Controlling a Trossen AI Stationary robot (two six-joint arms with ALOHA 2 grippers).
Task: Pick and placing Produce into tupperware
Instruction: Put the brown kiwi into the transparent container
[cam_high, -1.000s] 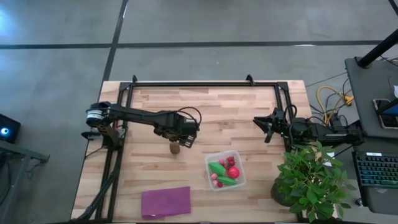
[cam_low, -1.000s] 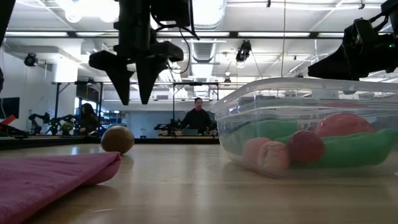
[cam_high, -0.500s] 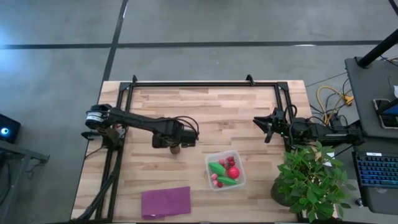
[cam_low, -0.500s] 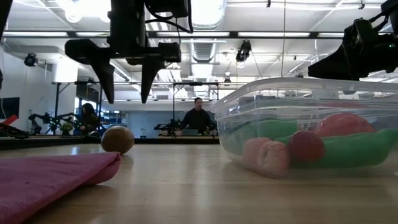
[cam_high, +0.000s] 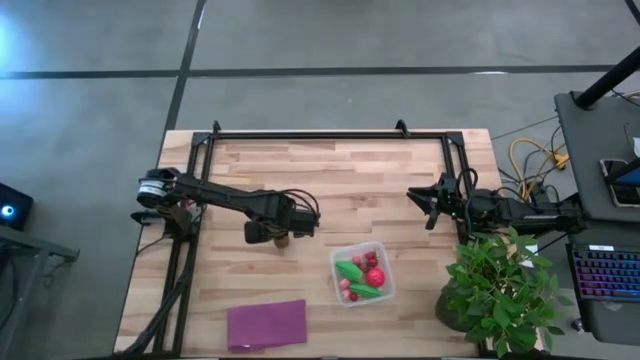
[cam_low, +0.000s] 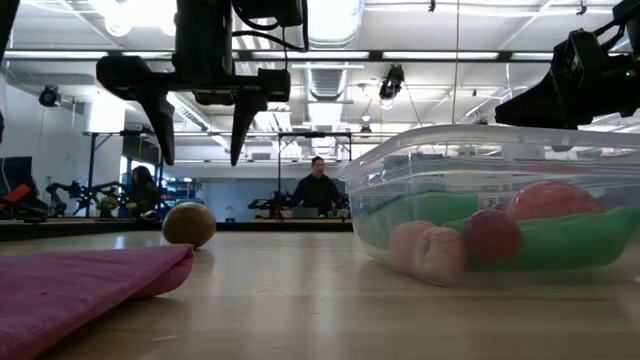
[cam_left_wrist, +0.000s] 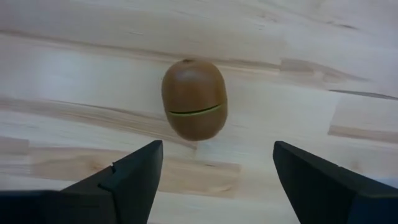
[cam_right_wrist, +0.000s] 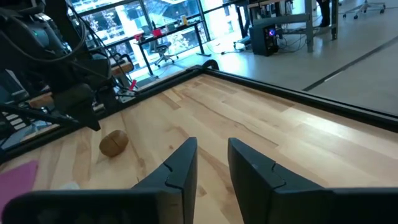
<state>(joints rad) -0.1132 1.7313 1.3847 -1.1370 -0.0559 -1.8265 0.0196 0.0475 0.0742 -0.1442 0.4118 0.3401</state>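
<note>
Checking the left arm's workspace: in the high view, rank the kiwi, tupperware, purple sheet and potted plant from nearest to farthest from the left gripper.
Left gripper, open, hangs over the first.
1. Kiwi, directly beneath.
2. Tupperware, toward the right arm.
3. Purple sheet, at the near edge.
4. Potted plant, at the right edge.

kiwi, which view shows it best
The left wrist view: the kiwi is in plain sight, seam visible, between the open left pincer. Low and right wrist views show it small; from high the pincer mostly covers it.
</note>
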